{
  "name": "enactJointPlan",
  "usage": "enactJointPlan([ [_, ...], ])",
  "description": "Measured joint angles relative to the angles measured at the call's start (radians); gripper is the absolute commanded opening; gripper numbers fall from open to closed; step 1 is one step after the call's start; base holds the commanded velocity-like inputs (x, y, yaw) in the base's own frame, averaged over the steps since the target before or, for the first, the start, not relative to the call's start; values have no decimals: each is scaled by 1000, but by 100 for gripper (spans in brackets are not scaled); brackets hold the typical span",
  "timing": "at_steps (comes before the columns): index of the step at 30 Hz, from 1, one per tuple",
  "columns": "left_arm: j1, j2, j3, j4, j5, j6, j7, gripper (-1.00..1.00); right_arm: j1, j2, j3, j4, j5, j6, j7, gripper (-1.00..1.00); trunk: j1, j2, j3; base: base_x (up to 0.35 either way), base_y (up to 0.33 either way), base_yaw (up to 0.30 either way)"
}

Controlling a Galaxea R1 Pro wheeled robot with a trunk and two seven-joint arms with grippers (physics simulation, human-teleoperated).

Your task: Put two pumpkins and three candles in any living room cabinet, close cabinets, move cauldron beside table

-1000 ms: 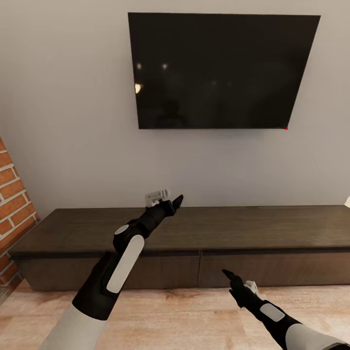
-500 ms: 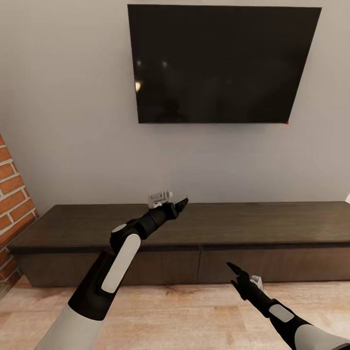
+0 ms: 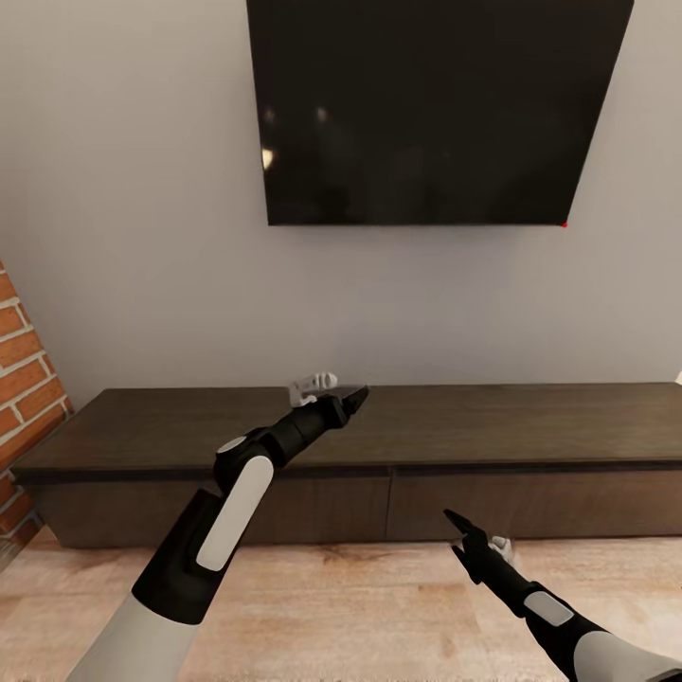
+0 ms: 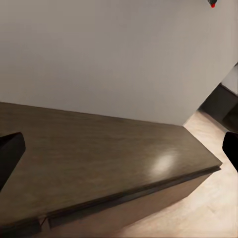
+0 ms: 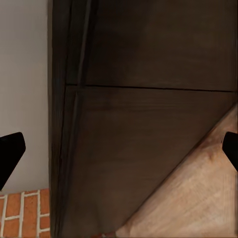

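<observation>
1. The big black TV (image 3: 426,114) on the wall is cut off at the top of the head view.
2. The long brown cabinet (image 3: 530,426) runs off the right edge, but its far end can be seen in the left wrist view.
3. The left arm (image 3: 237,493) covers part of the cabinet's top and front.
4. The brick wall (image 3: 24,379) is only a slice at the left edge.
5. A tiny white bit (image 3: 678,377) pokes in at the right edge. It is too small to tell what it is.
6. In the left wrist view, just two dark fingertips (image 4: 10,153) show at the sides.

Long dark cabinet (image 3: 426,431) (drawers shut), wood floor (image 3: 360,606)
</observation>
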Motion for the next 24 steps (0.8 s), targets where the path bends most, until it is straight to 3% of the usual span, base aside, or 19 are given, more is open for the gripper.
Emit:
enactJointPlan([
  [7, 0, -1, 0, -2, 41, -1, -5, 100, -1, 0, -16, 0, -3, 1, -2, 100, 3, -2, -27, 0, 0, 0],
  [11, 0, 0, 2, -2, 80, -2, -20, 100, -1, 0, -77, -1, -3, 1, 4, 100, 5, -3, -43, 0, 0, 0],
  [12, 0, 1, 3, -2, 105, -4, -38, 100, -1, 0, -145, -5, -2, 3, 24, 100, 5, -3, -43, 0, 0, 0],
  [16, 0, 1, 3, -2, 117, -5, -50, 100, -1, 0, -186, -23, 0, 4, 86, 100, 5, -3, -43, 0, 0, 0],
  [18, 0, 2, 3, 1, 122, -5, -54, 100, -1, 0, -204, -40, 1, 20, 152, 100, 5, -3, -43, 0, 0, 0],
  [24, 1, 1, -3, 7, 120, -6, -52, 100, -1, -1, -214, -49, 2, 68, 192, 100, 5, -3, -43, 1, 0, 0],
])
